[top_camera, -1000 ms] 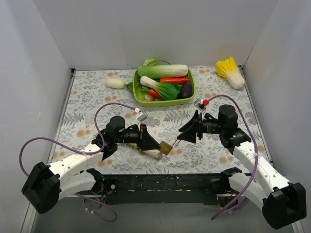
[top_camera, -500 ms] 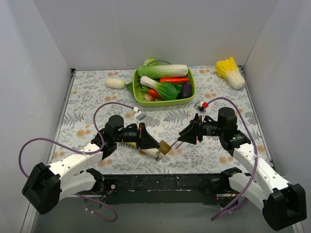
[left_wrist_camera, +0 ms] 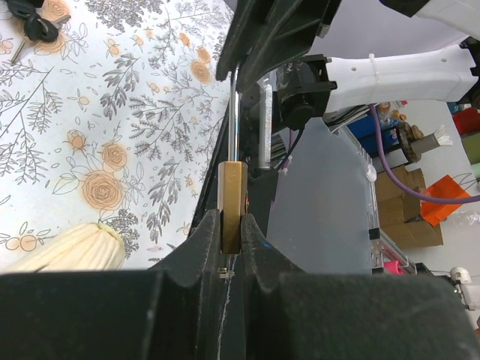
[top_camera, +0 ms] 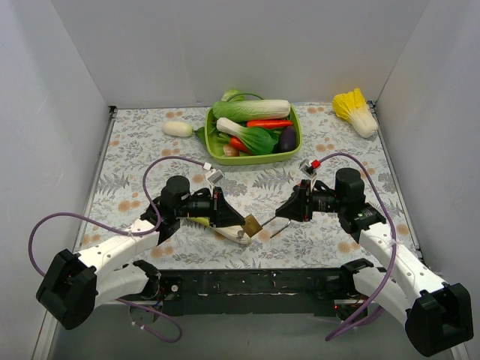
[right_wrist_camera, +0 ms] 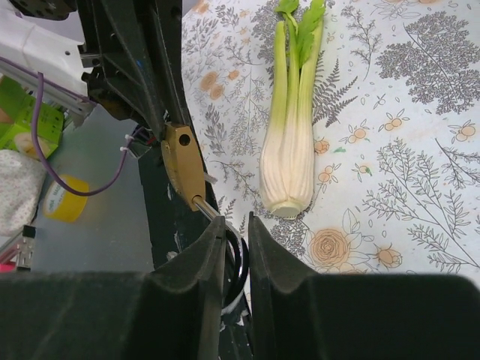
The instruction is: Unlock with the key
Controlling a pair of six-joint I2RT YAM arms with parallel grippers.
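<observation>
My left gripper (top_camera: 241, 222) (left_wrist_camera: 231, 217) is shut on the body of a brass padlock (top_camera: 252, 224) (left_wrist_camera: 232, 202) (right_wrist_camera: 182, 161) and holds it above the table. Its silver shackle (left_wrist_camera: 237, 112) (right_wrist_camera: 204, 208) points toward the right arm. My right gripper (top_camera: 281, 213) (right_wrist_camera: 236, 221) has its jaws drawn narrow, with the shackle's loop between them. The key (left_wrist_camera: 30, 26), a small bunch with black heads, lies on the floral cloth at the top left of the left wrist view, away from both grippers.
A pale celery-like toy vegetable (right_wrist_camera: 291, 142) (left_wrist_camera: 71, 247) (top_camera: 225, 232) lies under the left gripper. At the back stand a green bowl (top_camera: 225, 157) full of vegetables, a white radish (top_camera: 178, 128) and a yellow cabbage (top_camera: 355, 111). White walls enclose three sides.
My right gripper has stayed beside the padlock, and its wide jaws have narrowed around the shackle. The left gripper and padlock have shifted slightly left.
</observation>
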